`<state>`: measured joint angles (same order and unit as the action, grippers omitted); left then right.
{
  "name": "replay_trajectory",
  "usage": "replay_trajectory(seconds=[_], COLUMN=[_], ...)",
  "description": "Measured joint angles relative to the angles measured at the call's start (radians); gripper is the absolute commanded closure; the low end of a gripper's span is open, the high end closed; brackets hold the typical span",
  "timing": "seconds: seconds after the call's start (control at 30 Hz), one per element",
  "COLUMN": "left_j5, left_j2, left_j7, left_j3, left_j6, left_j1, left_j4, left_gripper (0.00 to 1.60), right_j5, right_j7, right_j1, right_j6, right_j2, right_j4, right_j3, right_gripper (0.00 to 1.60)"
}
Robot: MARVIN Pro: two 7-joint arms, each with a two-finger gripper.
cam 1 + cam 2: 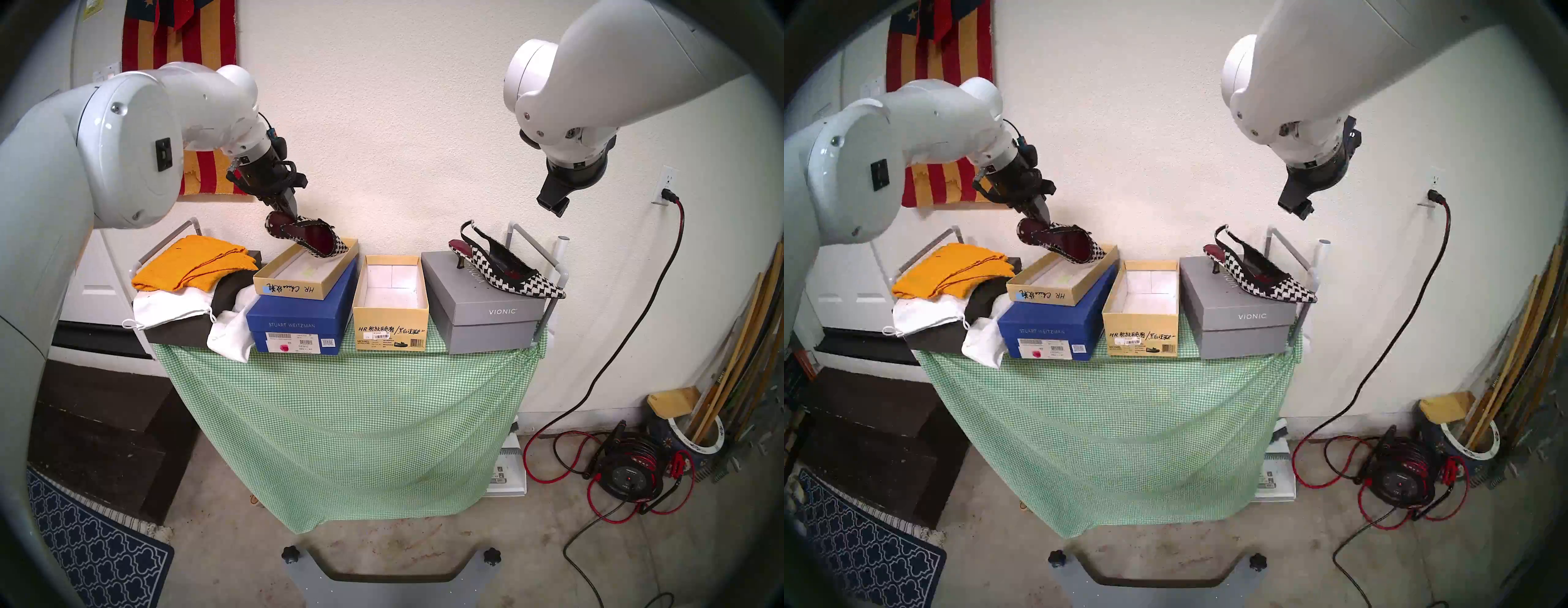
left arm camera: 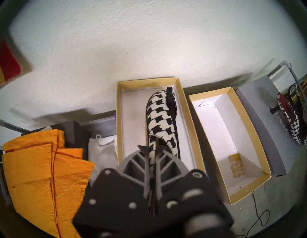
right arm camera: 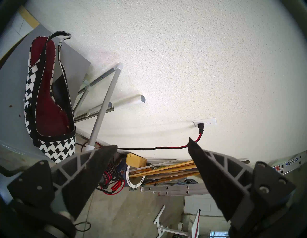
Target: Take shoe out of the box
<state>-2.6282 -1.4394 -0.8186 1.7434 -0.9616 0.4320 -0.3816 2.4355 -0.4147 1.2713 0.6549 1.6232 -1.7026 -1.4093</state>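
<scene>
The left gripper [image 1: 287, 209] has its two grey ribbed fingers [image 2: 144, 159] pinched together on the heel end of a black-and-white houndstooth slingback shoe with a dark red lining [image 1: 312, 238]. The shoe hangs tilted, its pointed toe stretching away from the fingertips and down into a shallow tan cardboard tray with handwritten "HR" [image 1: 292, 289]; whether the toe touches the tray floor is hard to tell. That tray sits on a blue Stuart Weitzman box [image 1: 297, 331]. Just to the right of the fingers stands the deep tan-yellow cardboard shoe box with a white interior and black handwriting on its front [image 1: 391, 322], with nothing visible inside. Left of the fingers lies a folded orange cloth [image 2: 41, 179]. The right gripper [image 3: 152, 146] hangs in the air with its fingers spread apart, holding nothing; below and to their left a matching houndstooth shoe [image 3: 49, 103] rests on a grey Vionic box [image 1: 488, 314]
</scene>
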Motion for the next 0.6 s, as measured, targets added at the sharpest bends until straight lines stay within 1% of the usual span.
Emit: replay_trajectory(seconds=[0.2,0.33,0.53,0.6], left_j5=[-0.011,-0.016,-0.02,-0.023], left_j2=[0.013,0.02,0.026,0.029], left_j7=[-0.019,-0.045,-0.047,-0.048], left_j3=[0.002,0.006,0.008,0.007], left_j6=[0.0,0.0,0.0,0.0], left_j1=[-0.018,-0.02,-0.016,-0.013], left_j4=[-0.007,-0.037,-0.06,-0.069], left_gripper=[1.6,1.6,1.6,1.24], right_j5=[0.0,0.0,0.001,0.001], right_j7=[-0.001,-0.001,-0.001,-0.001], right_j1=[0.0,0.0,0.0,0.0], right_j6=[0.0,0.0,0.0,0.0], right_j2=[0.0,0.0,0.0,0.0], right_j4=[0.0,0.0,0.0,0.0], right_j3=[0.0,0.0,0.0,0.0], right_gripper=[0.0,0.0,0.0,0.0])
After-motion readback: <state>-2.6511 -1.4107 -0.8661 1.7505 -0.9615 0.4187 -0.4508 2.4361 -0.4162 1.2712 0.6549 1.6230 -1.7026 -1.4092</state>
